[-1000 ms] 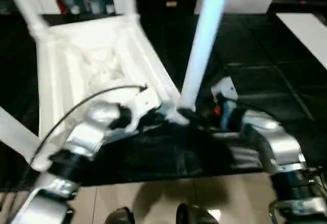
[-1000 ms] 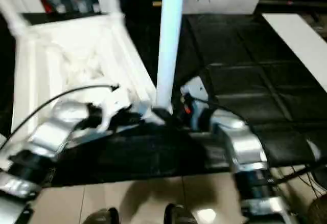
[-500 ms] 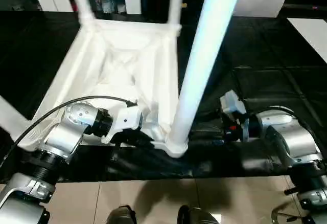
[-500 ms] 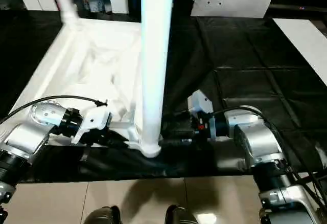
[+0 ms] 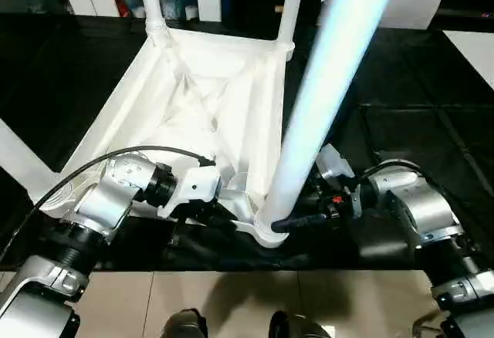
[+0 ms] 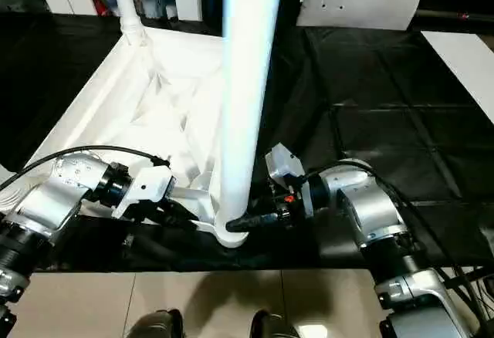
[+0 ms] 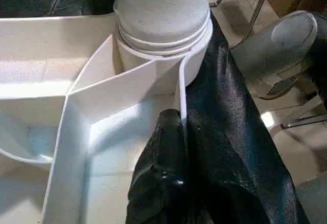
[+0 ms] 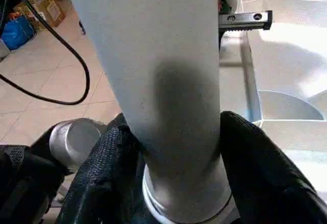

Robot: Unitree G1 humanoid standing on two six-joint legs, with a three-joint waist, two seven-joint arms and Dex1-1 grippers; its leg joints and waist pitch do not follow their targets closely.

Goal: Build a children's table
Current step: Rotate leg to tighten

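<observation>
Jaws of the right gripper (image 8: 173,157) clasp the leg (image 5: 324,99) just above its socket — left gripper (image 7: 176,132) pinches the top's (image 5: 193,99) rim (jaws nearly closed) beside that corner.

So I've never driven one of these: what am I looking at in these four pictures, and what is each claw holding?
You are seeing through a two-armed humanoid robot. The two wide pictures come from its head, looking down over its silver forearms; the two close ones come from cameras on its wrists. On the black mat lies a white children's table, upside down, ribs up, with legs standing in its corner sockets. The left claw is pinched shut on a thin wall of the table beside the near corner socket. The right claw has a finger on either side of the near leg, just above that socket.
</observation>
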